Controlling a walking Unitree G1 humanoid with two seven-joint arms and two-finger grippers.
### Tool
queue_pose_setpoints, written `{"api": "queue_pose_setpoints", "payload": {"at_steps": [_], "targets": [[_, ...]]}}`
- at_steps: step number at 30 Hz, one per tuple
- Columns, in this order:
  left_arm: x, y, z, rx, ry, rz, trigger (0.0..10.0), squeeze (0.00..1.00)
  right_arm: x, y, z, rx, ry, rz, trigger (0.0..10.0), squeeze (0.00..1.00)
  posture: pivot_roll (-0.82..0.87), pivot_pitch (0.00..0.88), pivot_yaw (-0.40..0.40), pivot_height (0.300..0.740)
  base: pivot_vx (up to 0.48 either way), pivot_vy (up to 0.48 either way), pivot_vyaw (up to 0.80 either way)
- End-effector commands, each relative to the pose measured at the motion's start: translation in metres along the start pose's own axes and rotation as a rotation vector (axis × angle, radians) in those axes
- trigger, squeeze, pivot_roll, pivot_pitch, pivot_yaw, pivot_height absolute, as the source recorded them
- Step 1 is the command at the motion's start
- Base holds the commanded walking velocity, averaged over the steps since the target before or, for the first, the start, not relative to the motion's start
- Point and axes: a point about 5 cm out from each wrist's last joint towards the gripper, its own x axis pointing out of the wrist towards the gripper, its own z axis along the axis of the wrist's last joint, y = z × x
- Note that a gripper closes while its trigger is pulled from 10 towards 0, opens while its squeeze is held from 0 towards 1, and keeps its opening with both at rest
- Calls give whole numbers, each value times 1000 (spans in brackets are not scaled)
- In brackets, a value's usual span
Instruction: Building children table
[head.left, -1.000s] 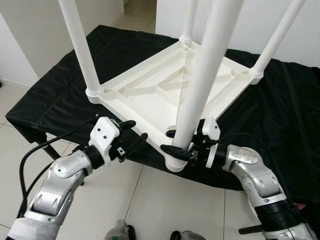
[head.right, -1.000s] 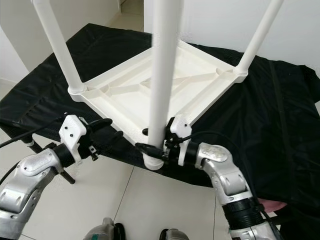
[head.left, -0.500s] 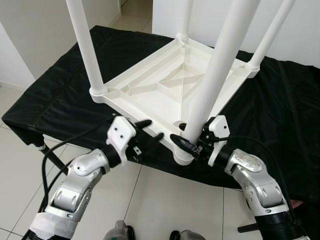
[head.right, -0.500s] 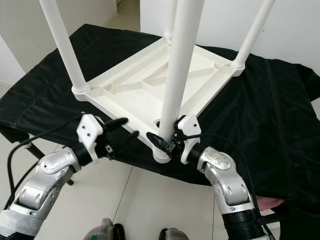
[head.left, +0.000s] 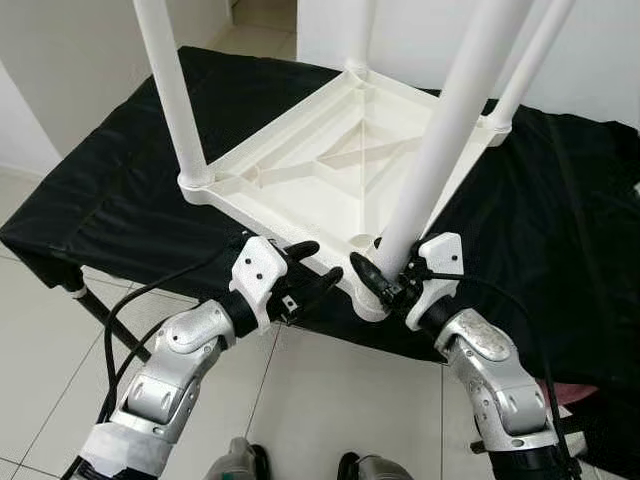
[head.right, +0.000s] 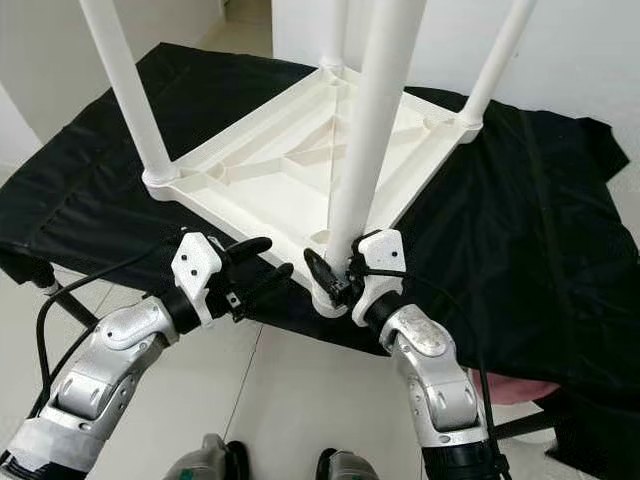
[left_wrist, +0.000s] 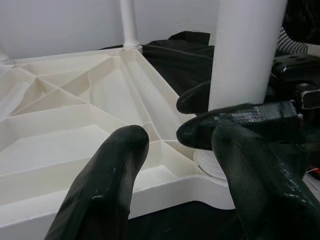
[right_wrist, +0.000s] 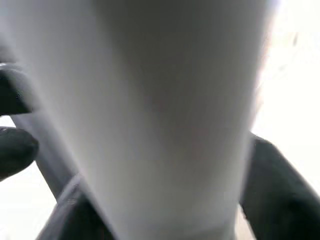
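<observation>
The white plastic children's table lies upside down on the black cloth-covered bench, its ribbed underside facing up and its four round white legs standing upward. The nearest white tubular leg rises from the corner socket at the table's 6 o'clock corner, which sits just inside the front edge of the bench.

My right gripper is clamped around the base of that nearest leg, just above the socket, one black finger at the leg's 9 o'clock side and the other behind it; in my right wrist view the leg sits between the two dark fingers.

My left gripper hangs at about 10 o'clock from the socket, just beside the table's front rim, its two black fingers spread apart and grasping nothing. In my left wrist view those fingers straddle the rim, pointing toward the leg.
</observation>
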Motion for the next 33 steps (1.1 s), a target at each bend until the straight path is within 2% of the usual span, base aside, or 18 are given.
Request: {"api": "queue_pose_setpoints", "payload": {"at_steps": [1,3,5,6,8,11,14,18,22,27,28,29,30,33], "targets": [[2,-2,-4,13,13,-8,10000,0,-1,-2,1,34,-34,12,10000,1000,-62,139,9,740,0,0,0],[3,-4,-4,12,11,-12,10000,0,-1,-2,4,35,-59,16,10000,1000,-62,139,9,740,0,0,0],[5,-6,-3,14,4,-25,10000,0,-9,-2,4,45,-72,47,10000,1000,-62,139,12,740,0,0,0],[7,-7,-2,10,0,-28,10000,0,-15,-1,3,44,-70,77,10000,0,-62,139,12,740,0,0,0],[9,-6,-1,19,-6,-28,10000,0,-25,-2,2,43,-64,107,10000,0,-65,142,15,740,0,0,0],[11,-5,-1,21,-7,-30,10000,0,-30,-3,2,32,-56,130,10000,0,-69,143,19,740,0,0,0],[21,3,-8,58,25,-32,10000,0,-46,-6,0,-3,-19,196,10000,0,-90,142,35,740,0,0,0],[25,3,-12,81,50,-57,10000,0,-52,-6,-1,2,-1,235,10000,0,-90,142,35,740,0,0,0],[33,1,-13,65,49,-126,10000,0,-57,-9,0,-28,5,257,10000,0,-110,139,47,740,0,0,0],[29,2,-17,68,75,-231,10000,0,-66,-7,3,-59,-12,269,10000,0,-125,136,54,740,0,0,0],[26,4,-19,67,95,-268,10000,161,-70,-6,4,-74,-14,281,10000,0,-133,136,57,740,0,0,0],[26,4,-19,67,95,-268,10000,161,-70,-6,4,-74,-14,281,10000,0,-133,136,57,740,0,0,0],[24,6,-21,74,105,-286,10000,996,-73,-6,3,-74,-9,294,10000,0,-137,134,59,740,0,0,0],[17,9,-23,94,133,-361,10000,1000,-79,-7,4,-60,0,318,10000,0,-150,132,66,740,0,0,0]]}}
